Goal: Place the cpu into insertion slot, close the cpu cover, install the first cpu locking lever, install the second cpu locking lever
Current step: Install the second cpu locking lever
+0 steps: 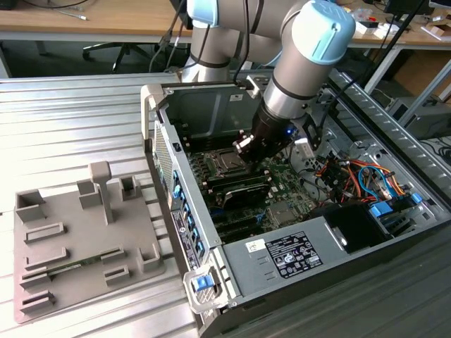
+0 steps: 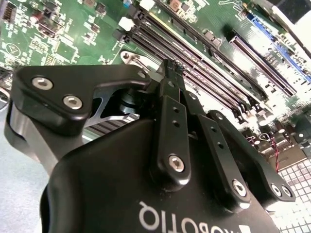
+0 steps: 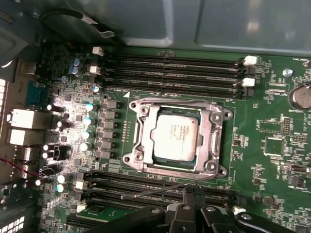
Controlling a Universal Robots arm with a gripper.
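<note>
The cpu (image 3: 175,137), a flat square chip with a grey metal top, lies in the socket on the green motherboard; the socket also shows in the exterior view (image 1: 227,167). Around it, the cpu cover (image 3: 214,138), a silver frame, lies flat. A thin wire locking lever (image 3: 155,191) runs slanted along one edge of the socket, out over the memory slots. My gripper (image 3: 194,190) is shut, its black fingertips meeting right at this lever; whether they pinch it is unclear. In the exterior view my gripper (image 1: 244,146) hangs just over the socket inside the case.
Black memory slots (image 3: 170,73) flank the socket on two sides. The open computer case (image 1: 204,105) walls the board in. Orange and blue cables (image 1: 359,176) lie at the exterior view's right. A grey fixture plate (image 1: 84,239) sits outside the case at the left.
</note>
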